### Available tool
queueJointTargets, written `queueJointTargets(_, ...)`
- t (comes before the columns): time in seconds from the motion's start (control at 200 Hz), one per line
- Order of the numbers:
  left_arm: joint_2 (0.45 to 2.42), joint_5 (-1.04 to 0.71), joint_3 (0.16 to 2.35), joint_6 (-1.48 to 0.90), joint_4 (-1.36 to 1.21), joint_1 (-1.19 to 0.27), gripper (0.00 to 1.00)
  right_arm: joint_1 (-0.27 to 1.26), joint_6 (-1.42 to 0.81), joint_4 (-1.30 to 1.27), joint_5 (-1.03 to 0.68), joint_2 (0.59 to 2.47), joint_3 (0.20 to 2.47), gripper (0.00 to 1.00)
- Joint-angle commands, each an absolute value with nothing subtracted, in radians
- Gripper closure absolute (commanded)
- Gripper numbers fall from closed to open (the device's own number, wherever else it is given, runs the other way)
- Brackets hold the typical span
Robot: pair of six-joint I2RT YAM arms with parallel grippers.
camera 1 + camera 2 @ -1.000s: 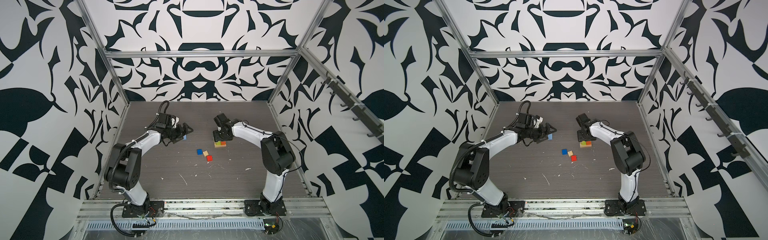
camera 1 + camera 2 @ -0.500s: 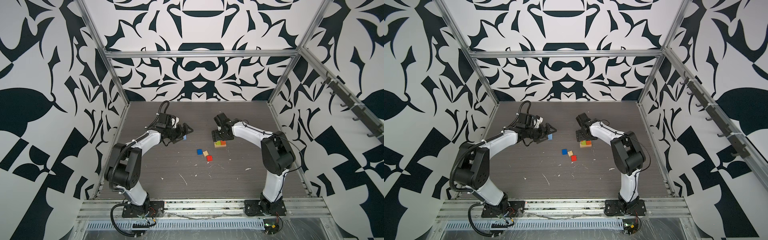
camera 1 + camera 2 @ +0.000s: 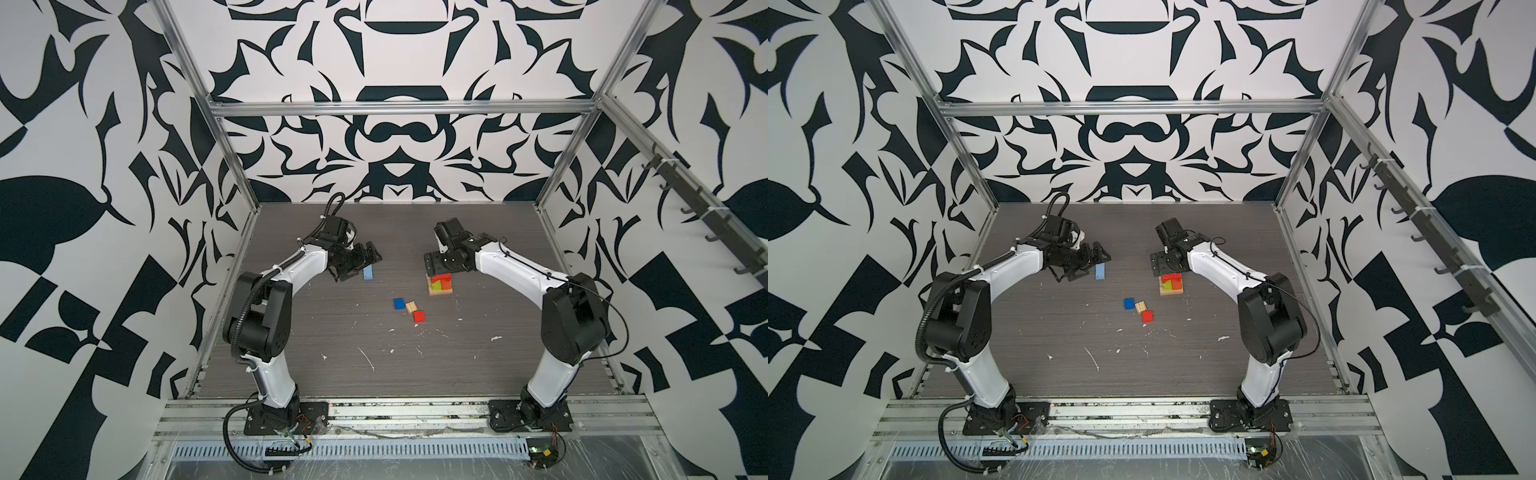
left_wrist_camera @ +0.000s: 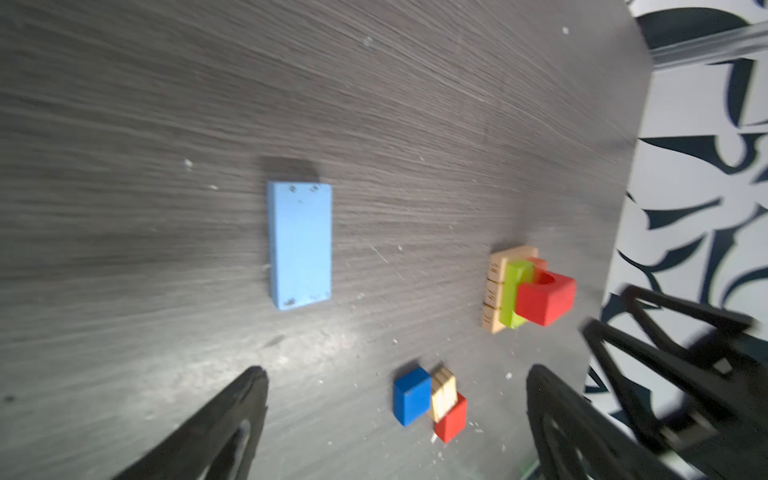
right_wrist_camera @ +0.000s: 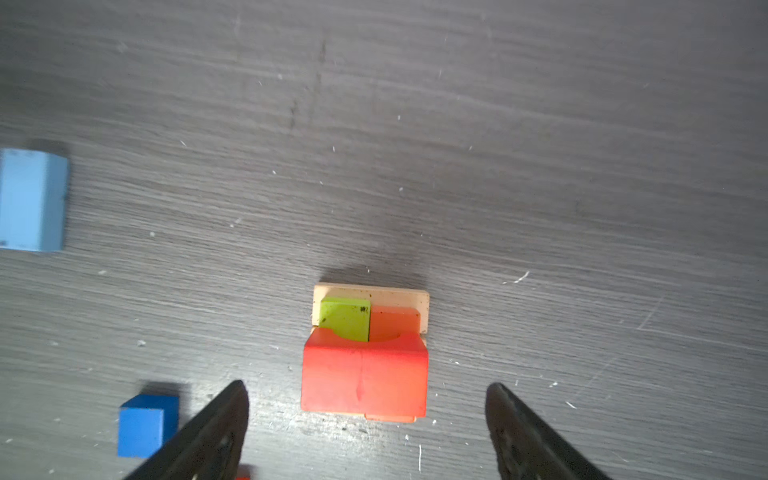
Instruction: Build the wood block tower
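The wood block tower stands right of centre: a tan base, a lime green block beside an orange one, and a red arch block on top. Straight above it hangs my right gripper, open, its fingers standing wide of the red block and not touching it. My left gripper is open and empty, low over the table beside a light blue plank that lies flat.
Three loose cubes lie in a row near the middle, in front of the tower: blue, tan and red. White specks litter the dark table. Patterned walls and metal posts enclose the table.
My right gripper has opened and let go of the red arch block, which now rests on the tower. The left arm has moved a little.
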State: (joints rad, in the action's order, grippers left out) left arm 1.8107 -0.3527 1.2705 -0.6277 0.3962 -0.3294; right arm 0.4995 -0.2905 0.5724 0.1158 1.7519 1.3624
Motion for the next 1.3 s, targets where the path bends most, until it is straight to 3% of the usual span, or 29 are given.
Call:
queueJointTargets(0.0, 1.85, -0.279, 1.314, -0.601, 0.469, -0.334, 0.01, 0.497, -0.283, 0.575, 0.095, 1.685, 1.392, 0.07)
queueJointTargets(0.585, 2.074, -0.297, 1.493, -0.642, 0.415, -0.333, 0.01, 0.498, -0.29, 0.572, 0.084, 1.497, 1.269, 0.1)
queueJointTargets(1.295, 2.177, -0.429, 1.574, -0.702, 0.359, -0.42, 0.01, 0.498, -0.285, 0.595, 0.074, 1.49, 1.27, 0.13)
